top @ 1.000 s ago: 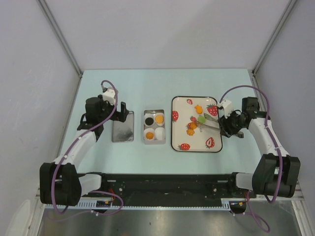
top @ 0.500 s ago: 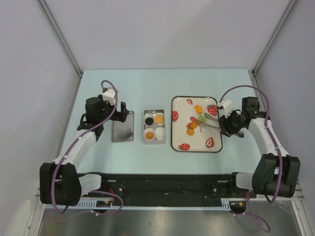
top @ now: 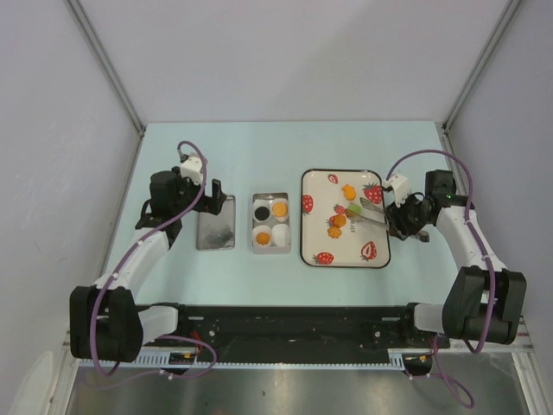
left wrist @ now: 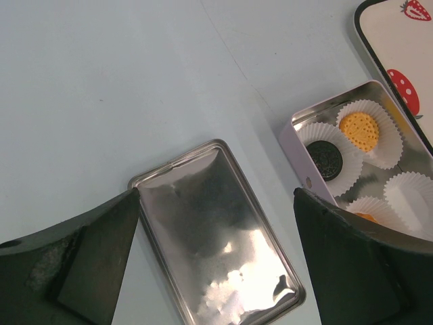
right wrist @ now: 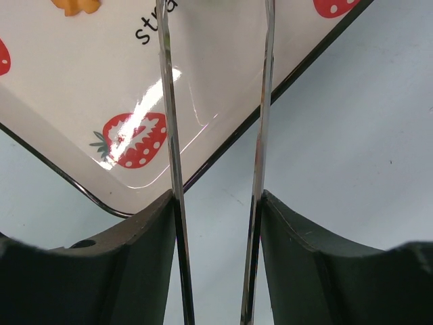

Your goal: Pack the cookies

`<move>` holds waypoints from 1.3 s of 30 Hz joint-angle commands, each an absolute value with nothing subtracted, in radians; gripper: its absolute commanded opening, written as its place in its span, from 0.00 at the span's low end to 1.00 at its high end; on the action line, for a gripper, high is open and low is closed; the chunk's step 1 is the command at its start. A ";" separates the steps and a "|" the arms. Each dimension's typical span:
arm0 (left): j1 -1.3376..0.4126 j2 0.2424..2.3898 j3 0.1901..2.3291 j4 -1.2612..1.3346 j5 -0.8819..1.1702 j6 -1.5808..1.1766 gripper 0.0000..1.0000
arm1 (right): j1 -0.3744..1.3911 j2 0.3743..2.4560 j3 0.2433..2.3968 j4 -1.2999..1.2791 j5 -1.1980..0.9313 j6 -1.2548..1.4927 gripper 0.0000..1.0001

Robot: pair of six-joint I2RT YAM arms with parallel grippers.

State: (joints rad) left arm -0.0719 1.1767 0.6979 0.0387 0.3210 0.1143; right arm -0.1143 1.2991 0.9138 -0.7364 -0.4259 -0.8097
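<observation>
Three cookies (top: 262, 212) sit in my tin (top: 270, 196); the green cookie (top: 354, 209) lies on the tray (top: 350, 248); right jaws grip tongs (top: 371, 218), left jaws gape empty.

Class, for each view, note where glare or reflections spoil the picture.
Left wrist: the lid mirrors mottled dark and bright patches, brightest toward its lower corner. Right wrist: a white glare streak crosses the tray over a strawberry print, and the tongs gleam. Top: the light is even, with no strong glare.
</observation>
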 commanded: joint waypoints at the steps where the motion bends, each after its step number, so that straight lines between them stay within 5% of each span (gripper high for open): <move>1: -0.077 1.161 0.724 0.054 0.339 0.137 1.00 | -0.115 1.302 0.917 -0.707 -0.420 -0.822 0.54; 18: -0.077 1.161 0.729 0.052 0.341 0.135 1.00 | -0.087 1.301 0.916 -0.718 -0.407 -0.821 0.44; 39: -0.077 1.163 0.726 0.052 0.342 0.137 1.00 | -0.084 1.210 0.919 -0.709 -0.428 -0.788 0.21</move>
State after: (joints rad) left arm -0.0719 1.1767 0.6979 0.0387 0.3210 0.1143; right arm -0.0883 1.2755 0.9134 -0.7277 -0.4076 -0.8040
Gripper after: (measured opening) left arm 0.996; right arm 0.382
